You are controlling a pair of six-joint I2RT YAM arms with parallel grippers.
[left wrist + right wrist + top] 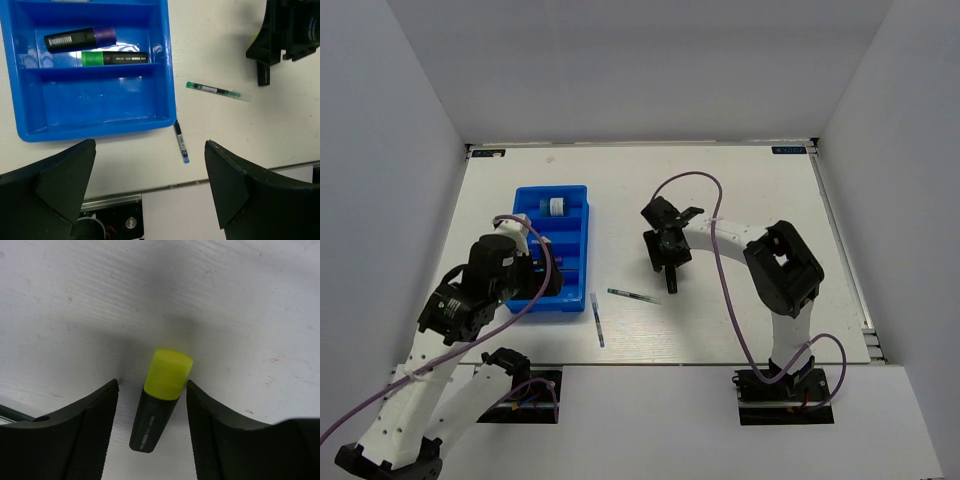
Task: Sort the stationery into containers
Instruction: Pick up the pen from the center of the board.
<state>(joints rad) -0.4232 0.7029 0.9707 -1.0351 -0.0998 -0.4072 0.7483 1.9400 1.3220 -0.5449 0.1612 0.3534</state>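
The blue tray [575,215] lies left of centre. A compartment near its front end holds a purple-tipped black marker [80,39] and a green-capped highlighter [114,58]. A small blue-white pot [557,206] sits in a far compartment. My left gripper [150,185] hangs wide open above the tray's near end [548,283], holding nothing. Two thin pens lie on the table: a green one [217,91] [632,295] and a blue-tipped one [181,141] [596,318]. My right gripper [152,385] [670,258] is open astride a yellow-capped highlighter [161,400] lying on the table, with a gap on its left side.
White walls close in the table on three sides. The table's near edge [165,187] runs just below the blue-tipped pen. The right arm's purple cable [720,250] loops over the table's middle right.
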